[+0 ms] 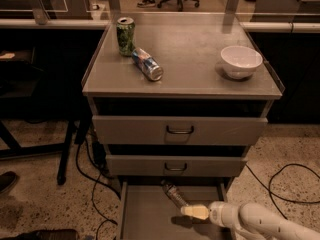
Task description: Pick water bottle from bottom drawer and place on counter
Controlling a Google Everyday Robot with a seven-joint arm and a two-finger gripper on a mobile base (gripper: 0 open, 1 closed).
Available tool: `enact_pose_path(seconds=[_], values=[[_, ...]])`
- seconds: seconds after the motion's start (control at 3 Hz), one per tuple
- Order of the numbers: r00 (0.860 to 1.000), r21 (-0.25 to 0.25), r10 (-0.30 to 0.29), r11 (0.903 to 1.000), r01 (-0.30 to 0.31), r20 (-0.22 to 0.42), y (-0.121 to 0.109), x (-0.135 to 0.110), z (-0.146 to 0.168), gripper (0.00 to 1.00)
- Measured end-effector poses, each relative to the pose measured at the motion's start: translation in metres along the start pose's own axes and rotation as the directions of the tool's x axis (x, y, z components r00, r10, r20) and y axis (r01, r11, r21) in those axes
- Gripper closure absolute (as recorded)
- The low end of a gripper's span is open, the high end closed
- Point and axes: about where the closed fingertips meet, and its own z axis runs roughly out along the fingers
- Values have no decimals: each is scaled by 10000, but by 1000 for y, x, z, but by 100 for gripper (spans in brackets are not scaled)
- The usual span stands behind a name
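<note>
The water bottle (174, 193) lies on its side at the back of the open bottom drawer (145, 216), its neck toward the upper left. My gripper (192, 212) reaches in from the lower right over the drawer floor, its pale fingertips just below and right of the bottle's lower end, very close to it or touching; I cannot tell which. The counter (192, 59) is the grey top of the cabinet above.
On the counter stand a green can (125, 35), a blue-and-silver can (147, 64) lying on its side, and a white bowl (241, 61). Two upper drawers (179, 130) are closed. Cables (280, 181) run on the floor on both sides.
</note>
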Motion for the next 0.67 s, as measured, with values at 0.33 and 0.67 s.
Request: enact_pose_path(seconds=[0.33, 0.67], values=[[9985, 484, 369, 9981, -389, 414, -25, -9, 12, 0], [9984, 497, 370, 9980, -391, 430, -26, -10, 13, 0]])
